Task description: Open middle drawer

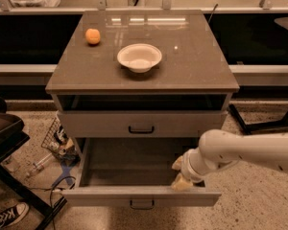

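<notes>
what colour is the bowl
White bowl, camera view; the gripper is inside the open middle drawer, near its front.

We show the robot's arm (252, 150) as a thick, smooth, off-white tube, its matt shell marked by a few small dark dots along the side. Towards the end we see it swell into a rounded joint, followed by a shorter white wrist section with faint ring-like steps. The gripper (179, 174), which lies inside the right front corner of the pulled-out middle drawer (101, 195), is pale tan to cream, yellower and duller than the arm.
</notes>
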### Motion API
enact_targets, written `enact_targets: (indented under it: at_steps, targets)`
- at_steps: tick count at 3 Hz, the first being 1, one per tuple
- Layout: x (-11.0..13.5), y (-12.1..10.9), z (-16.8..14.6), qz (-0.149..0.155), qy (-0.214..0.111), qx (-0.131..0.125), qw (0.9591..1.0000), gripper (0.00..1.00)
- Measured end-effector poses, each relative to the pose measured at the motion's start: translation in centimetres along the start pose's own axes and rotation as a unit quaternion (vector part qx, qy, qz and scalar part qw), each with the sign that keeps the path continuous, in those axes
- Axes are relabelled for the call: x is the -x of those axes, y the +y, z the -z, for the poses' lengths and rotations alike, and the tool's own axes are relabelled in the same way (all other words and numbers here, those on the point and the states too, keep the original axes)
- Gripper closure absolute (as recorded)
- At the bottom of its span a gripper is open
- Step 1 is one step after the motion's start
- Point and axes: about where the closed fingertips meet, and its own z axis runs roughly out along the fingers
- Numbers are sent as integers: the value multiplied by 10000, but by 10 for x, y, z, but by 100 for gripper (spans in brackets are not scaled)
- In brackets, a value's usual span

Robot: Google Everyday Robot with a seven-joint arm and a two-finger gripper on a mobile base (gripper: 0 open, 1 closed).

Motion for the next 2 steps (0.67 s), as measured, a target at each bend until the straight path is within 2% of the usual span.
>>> enact_targets:
  at_steps: [1,2]
  targets:
    - [16,-56,48,200,345,-453,9982,80]
    - [2,-96,45,421,355,-650,9964,100]
